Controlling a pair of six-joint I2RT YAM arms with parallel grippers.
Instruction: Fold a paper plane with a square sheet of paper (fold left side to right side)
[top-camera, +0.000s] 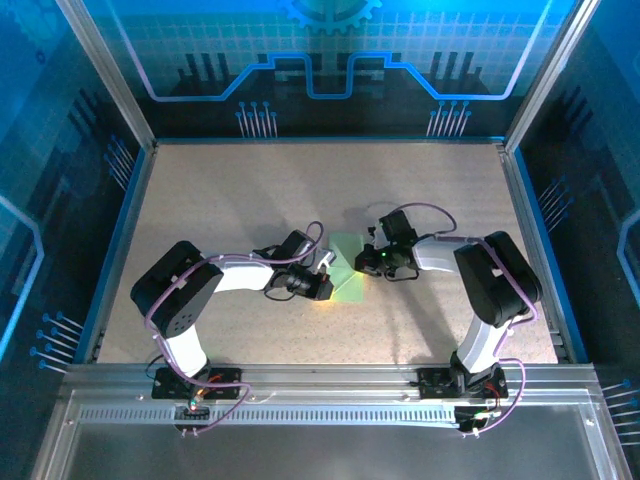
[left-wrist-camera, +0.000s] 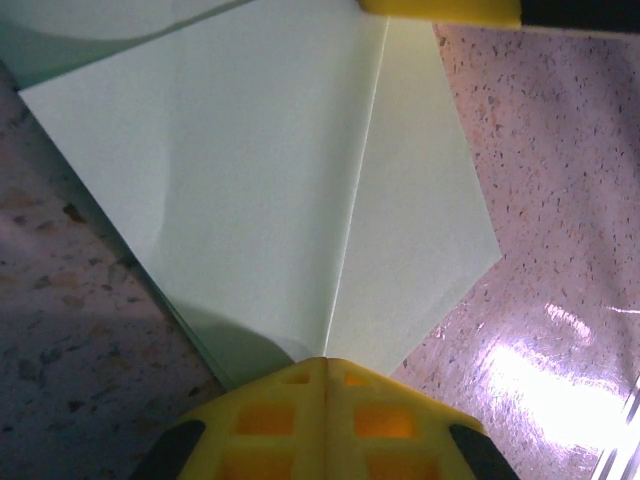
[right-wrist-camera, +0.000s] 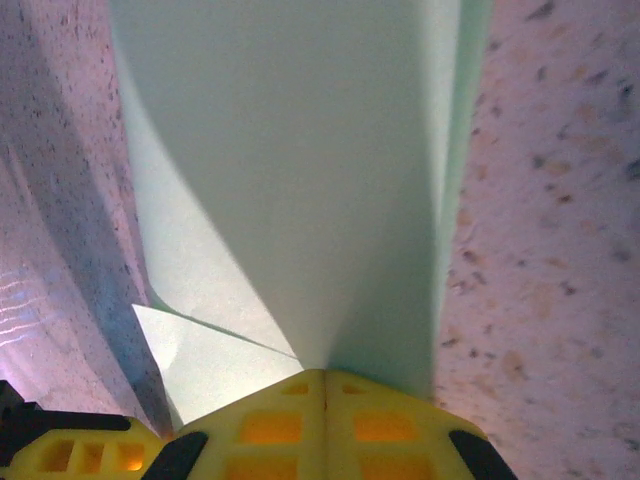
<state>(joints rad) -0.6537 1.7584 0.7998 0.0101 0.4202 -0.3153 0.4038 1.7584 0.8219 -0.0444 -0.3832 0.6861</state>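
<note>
Smooth, creased, rectangular paper plane (left-wrist-camera: 280, 180) on a speckled, glossy table (left-wrist-camera: 560, 150).

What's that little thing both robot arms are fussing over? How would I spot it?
Find the middle of the speckled beige table, where the two arms meet. Between the left claw and right claw lies the sheet of paper, both claws pinched shut on it. Pale green, thin and creased, it stands out from the black-and-white arms.

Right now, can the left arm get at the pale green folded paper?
Probably yes: the left end effector, shut, meets the pale green folded paper at its near corner, nothing between; the right end effector sits at the far edge.
</note>
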